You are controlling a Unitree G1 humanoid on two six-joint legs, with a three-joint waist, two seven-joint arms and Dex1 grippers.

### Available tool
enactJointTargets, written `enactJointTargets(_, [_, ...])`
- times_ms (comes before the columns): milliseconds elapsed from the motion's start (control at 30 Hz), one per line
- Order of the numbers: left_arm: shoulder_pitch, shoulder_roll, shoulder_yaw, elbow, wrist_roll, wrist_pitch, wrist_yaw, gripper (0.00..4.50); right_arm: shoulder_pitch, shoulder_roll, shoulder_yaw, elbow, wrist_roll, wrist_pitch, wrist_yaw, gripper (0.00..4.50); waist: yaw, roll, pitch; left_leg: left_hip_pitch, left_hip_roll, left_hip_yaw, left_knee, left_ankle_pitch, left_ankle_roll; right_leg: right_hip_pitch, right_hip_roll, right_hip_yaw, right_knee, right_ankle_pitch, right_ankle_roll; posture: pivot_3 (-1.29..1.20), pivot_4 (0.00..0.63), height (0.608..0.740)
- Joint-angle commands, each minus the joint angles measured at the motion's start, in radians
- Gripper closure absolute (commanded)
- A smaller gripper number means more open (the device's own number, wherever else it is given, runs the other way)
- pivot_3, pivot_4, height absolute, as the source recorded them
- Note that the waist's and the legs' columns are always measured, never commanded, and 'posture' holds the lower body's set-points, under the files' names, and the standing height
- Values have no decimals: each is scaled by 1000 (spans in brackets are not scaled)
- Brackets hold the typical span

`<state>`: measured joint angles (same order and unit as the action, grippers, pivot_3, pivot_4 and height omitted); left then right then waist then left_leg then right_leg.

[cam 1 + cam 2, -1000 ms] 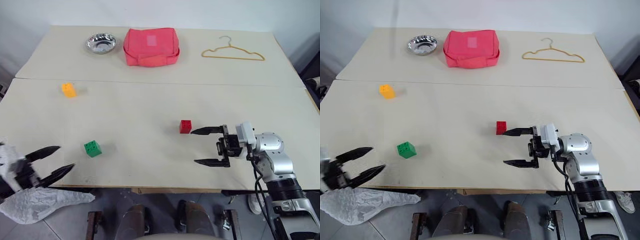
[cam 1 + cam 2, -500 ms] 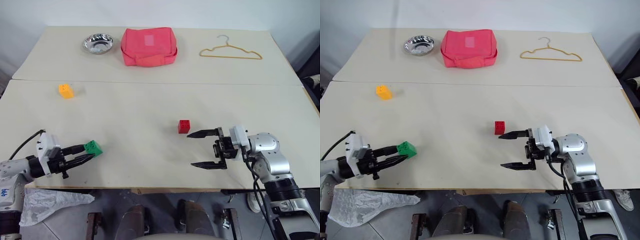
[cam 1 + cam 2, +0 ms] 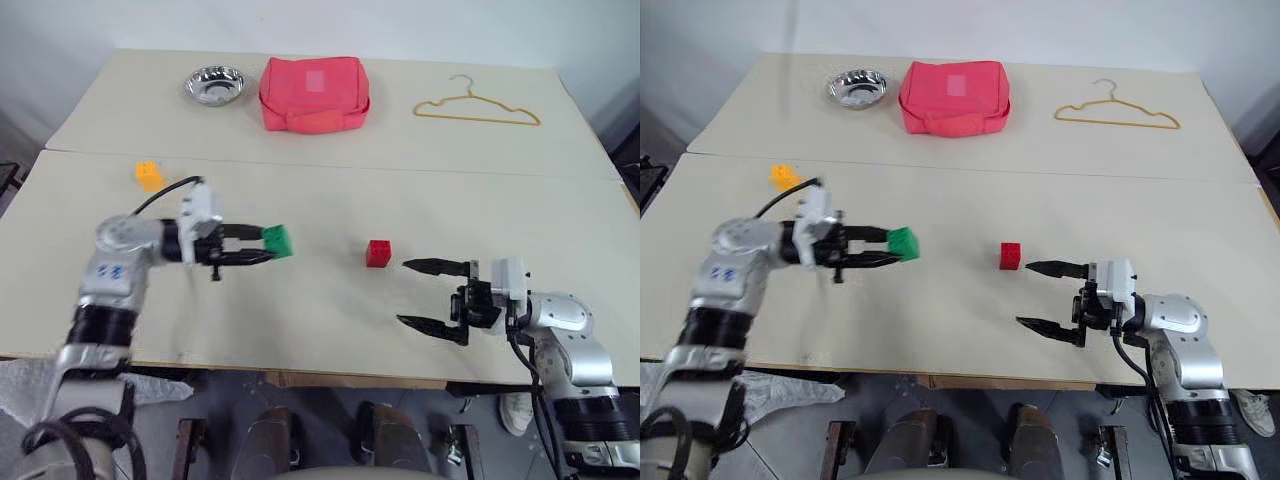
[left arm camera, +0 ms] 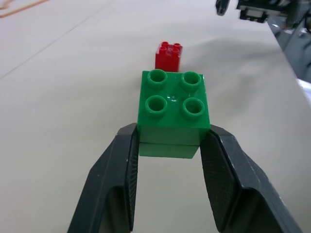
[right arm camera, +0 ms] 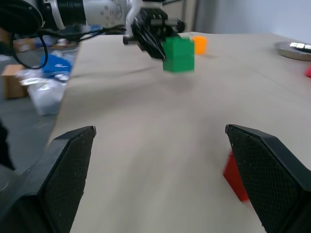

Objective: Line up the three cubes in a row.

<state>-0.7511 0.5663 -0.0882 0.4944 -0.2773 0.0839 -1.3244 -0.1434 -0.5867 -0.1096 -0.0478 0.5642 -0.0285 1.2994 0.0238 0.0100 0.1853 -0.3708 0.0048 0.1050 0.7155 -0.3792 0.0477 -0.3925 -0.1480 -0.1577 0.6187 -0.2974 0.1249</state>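
- Above the table's [image 3: 330,300] middle strip, left of centre, the left gripper [image 3: 262,246] held the green cube [image 3: 277,239] pinched between its two fingers, studs up and clear of the surface.
- Right of centre sat the red cube [image 3: 378,253]; the orange-yellow cube [image 3: 148,175] lay well apart, near the left edge.
- Beside the red cube, toward the front edge, the right gripper [image 3: 435,296] hung with its jaws spread wide and nothing between them.
- Setting the green cube down just beside the red one, faces square and level, would probably serve best.
- Releasing only once it sat flat should avoid nudging the red cube.
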Motion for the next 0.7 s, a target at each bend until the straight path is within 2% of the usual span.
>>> enactJointTargets(33, [-139,-74,-74,253,113,-123,-11,3018,40,-9,-61,-91,34,5,-51,0,-5,0,0,0,0,0,0,0,0,0,0,0,0,0,0,0,150,740])
enactJointTargets(200, [-258,-132,-115,485,211,-266,-2,3018,109,-18,-92,-177,49,35,-103,0,-15,-2,1,0,0,1,-2,0,0,-1,0,0,-1,0,0,0,150,740])
enactJointTargets(433, [-302,-178,-109,601,249,-301,-11,3018,176,-11,-95,-245,50,45,-146,0,-1,-3,1,0,0,0,1,0,1,0,-1,0,0,0,0,0,150,740])
enactJointTargets(567, [-298,-186,-69,587,211,-275,-41,1686,176,-14,-81,-242,54,57,-147,0,-1,-3,2,-1,0,0,1,0,1,0,-1,0,0,0,1,0,150,740])
enactJointTargets(700, [-220,-128,62,449,93,-247,-46,426,102,-2,-35,-207,49,84,-148,0,-11,-4,2,-1,5,0,1,0,2,0,-1,0,0,0,1,0,150,740])
